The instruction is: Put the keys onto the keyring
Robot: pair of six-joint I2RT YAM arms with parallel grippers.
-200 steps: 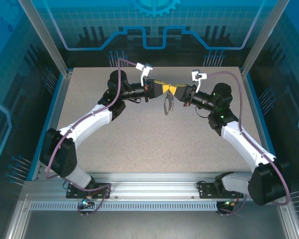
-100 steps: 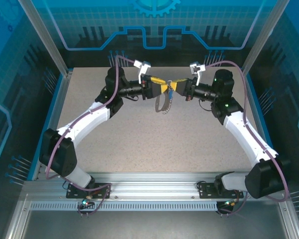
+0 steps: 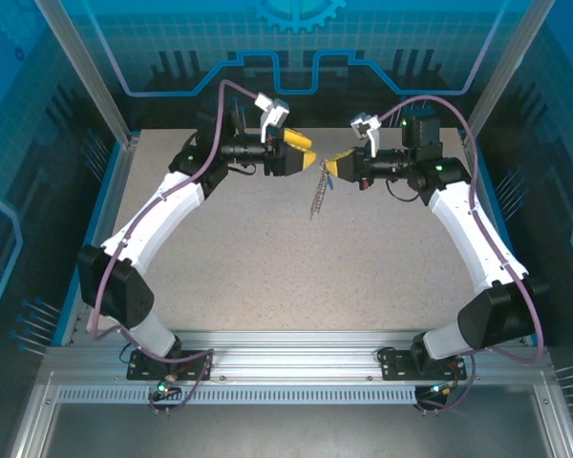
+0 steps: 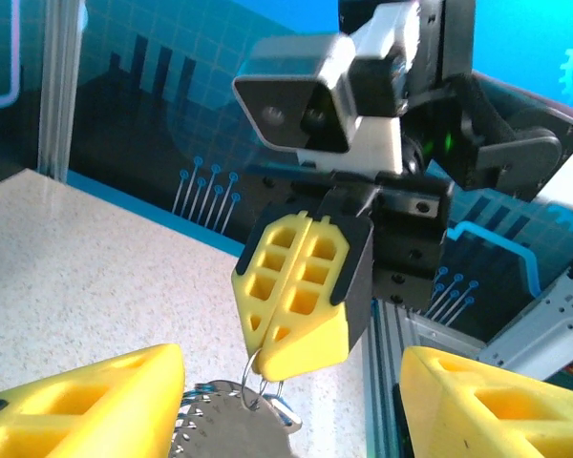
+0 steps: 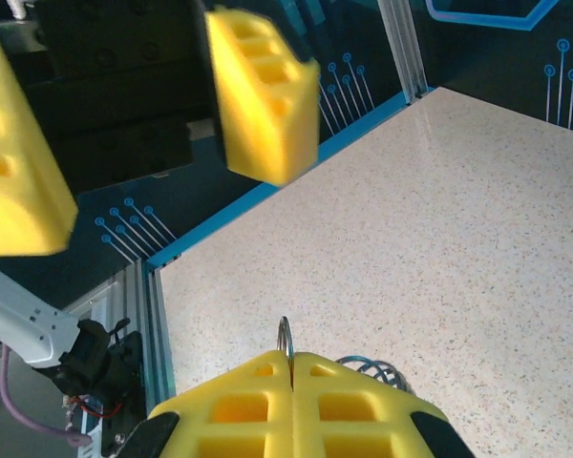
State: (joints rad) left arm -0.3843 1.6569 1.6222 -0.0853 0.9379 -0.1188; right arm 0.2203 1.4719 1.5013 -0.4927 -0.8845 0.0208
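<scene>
My right gripper (image 3: 330, 164) is shut on a thin silver ring (image 5: 285, 336) of the keyring (image 3: 317, 197), which dangles below it, high above the table. In the left wrist view the ring (image 4: 252, 376) pokes out under the right gripper's closed yellow fingers (image 4: 301, 291), with a grey metal piece and blue coiled loops (image 4: 227, 426) hanging from it. The blue loops (image 5: 371, 367) also peek past the right gripper (image 5: 291, 359). I cannot tell the keys apart in the hanging bundle. My left gripper (image 3: 307, 156) is open just left of the ring, nothing between its fingers (image 4: 86, 405).
The speckled table (image 3: 296, 277) lies far below both grippers. Aluminium posts (image 3: 81, 67) and blue printed walls (image 3: 296, 57) close in the back and sides. The two wrists face each other closely at the back centre.
My left gripper has opened, let go of the ring and drawn back to the left. Both arms have stayed at about the same height. The right gripper still pinches the ring.
</scene>
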